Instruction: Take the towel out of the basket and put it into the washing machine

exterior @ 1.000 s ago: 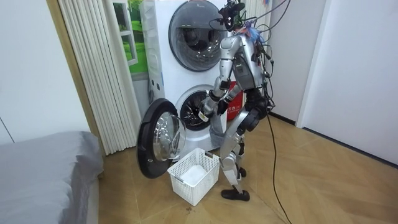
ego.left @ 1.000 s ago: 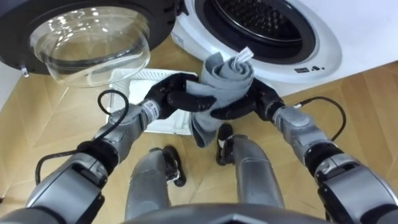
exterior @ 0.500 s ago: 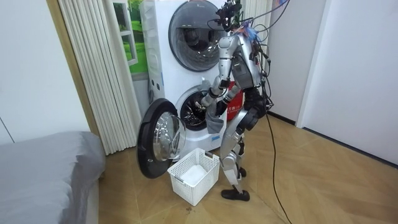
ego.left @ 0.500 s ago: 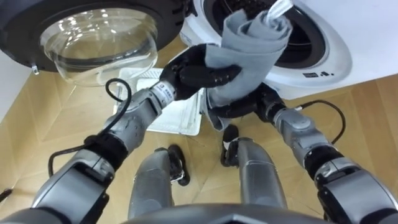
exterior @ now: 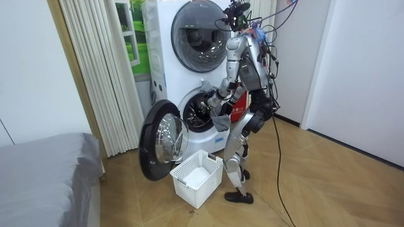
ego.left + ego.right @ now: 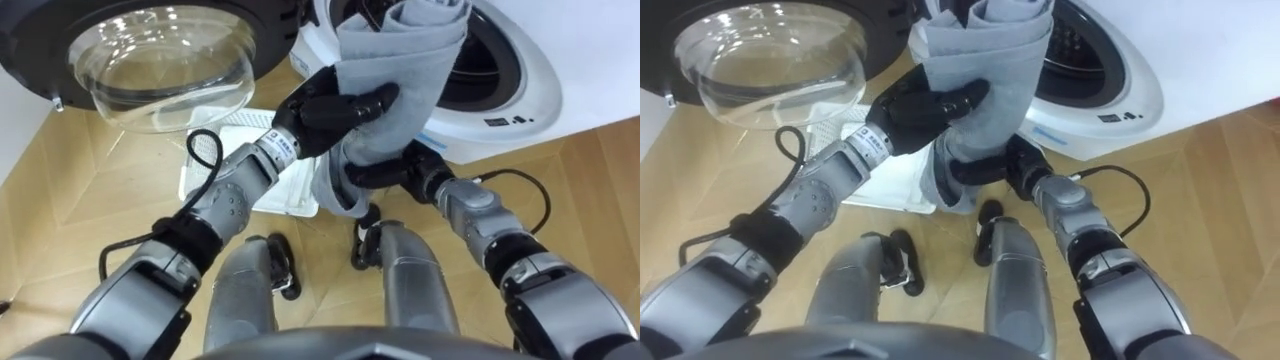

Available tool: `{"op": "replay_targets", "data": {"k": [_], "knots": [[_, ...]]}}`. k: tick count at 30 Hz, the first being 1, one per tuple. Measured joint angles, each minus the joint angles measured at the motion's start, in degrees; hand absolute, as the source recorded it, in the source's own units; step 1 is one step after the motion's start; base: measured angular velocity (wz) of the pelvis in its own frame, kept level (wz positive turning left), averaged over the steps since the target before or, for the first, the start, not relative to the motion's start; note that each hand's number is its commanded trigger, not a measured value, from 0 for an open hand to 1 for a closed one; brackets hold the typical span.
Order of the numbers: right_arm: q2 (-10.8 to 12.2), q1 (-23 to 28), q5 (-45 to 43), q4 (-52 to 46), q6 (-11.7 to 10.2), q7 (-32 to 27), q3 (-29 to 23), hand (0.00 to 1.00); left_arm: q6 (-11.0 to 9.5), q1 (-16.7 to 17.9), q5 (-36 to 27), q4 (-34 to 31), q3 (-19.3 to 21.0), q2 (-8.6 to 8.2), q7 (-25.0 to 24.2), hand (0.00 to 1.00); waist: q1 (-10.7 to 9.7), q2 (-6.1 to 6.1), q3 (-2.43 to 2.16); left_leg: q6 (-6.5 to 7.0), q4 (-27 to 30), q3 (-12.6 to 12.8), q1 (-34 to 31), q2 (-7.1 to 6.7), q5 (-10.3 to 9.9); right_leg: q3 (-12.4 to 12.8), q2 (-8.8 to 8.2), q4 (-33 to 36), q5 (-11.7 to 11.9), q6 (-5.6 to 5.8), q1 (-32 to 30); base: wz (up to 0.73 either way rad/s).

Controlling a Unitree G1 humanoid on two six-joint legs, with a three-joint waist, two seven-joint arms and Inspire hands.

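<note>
Step in hand: loading. Towel (image 6: 405,50) is being held up at the washing machine (image 6: 525,95) opening, w/ L hand (image 6: 335,108) and R hand (image 6: 385,172) both curled round it. Next move, as judged: bundle is to be pushed inside, then released.

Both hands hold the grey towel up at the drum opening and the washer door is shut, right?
Not quite: the door stands wide open, as the room view shows. Both the left hand and right hand do hold the grey towel at the drum opening.
</note>
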Motion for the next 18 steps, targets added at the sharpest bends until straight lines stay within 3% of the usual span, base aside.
{"op": "replay_targets", "data": {"k": [4, 5, 6, 7, 16, 18], "knots": [[0.3, 0.3, -0.9, 0.0, 0.1, 0.0, -0.6, 1.0, 0.0, 1.6, -2.7, 0.0, 0.4, -0.09, -0.5, 1.0, -0.1, -0.02, -0.02, -0.15, -0.6, 0.0, 0.0, -0.02, 0.1, -0.5, 0.24, -0.8, 0.1, -0.12, 0.1, 0.0], [0.3, 0.6, -1.3, 0.0, 0.2, 0.0, -0.6, 1.0, 0.0, 2.2, -2.7, 0.0, 0.6, -0.19, -0.5, 0.82, 0.0, -0.01, -0.02, -0.2, -0.9, 0.0, 0.2, -0.02, 0.1, -0.6, 0.33, -0.8, 0.1, -0.1, 0.3, 0.0], [0.3, 0.8, -1.8, 0.0, 0.5, 0.0, -0.7, 1.0, 0.0, 2.6, -2.7, 0.0, 0.8, -0.19, -0.5, 0.33, 0.1, -0.01, -0.02, -0.27, -1.1, 0.0, 0.3, -0.02, 0.2, -0.6, 0.38, -0.9, 0.1, -0.1, 0.3, 0.0], [0.2, 0.8, -2.0, 0.0, 0.8, 0.0, -1.0, 1.0, 0.0, 2.7, -2.7, 0.0, 0.8, -0.18, -0.5, 0.0, 0.2, -0.01, -0.02, -0.29, -1.3, 0.0, 0.3, -0.04, 0.2, -0.5, 0.38, -1.0, 0.1, -0.09, 0.3, 0.0], [0.4, 2.2, -0.7, 1.4, 1.4, -0.4, -3.4, 1.0, 0.9, 4.3, -3.7, 0.7, 3.6, 0.47, -0.5, 0.0, 1.8, 0.25, -0.12, -0.63, -2.7, -0.1, 0.9, -0.22, 0.4, -0.6, 0.58, -2.0, 0.1, -0.07, 0.9, 0.0], [0.4, 3.1, 0.7, 1.7, 2.2, -1.3, -3.4, 1.0, 1.4, 5.6, -3.7, 1.2, 5.0, 0.68, -0.5, 0.0, 2.3, 0.79, -0.36, -0.81, -3.5, -0.2, 1.3, -0.3, 0.6, -1.0, 0.6, -2.7, 0.1, -0.09, 1.5, 0.06]]}}
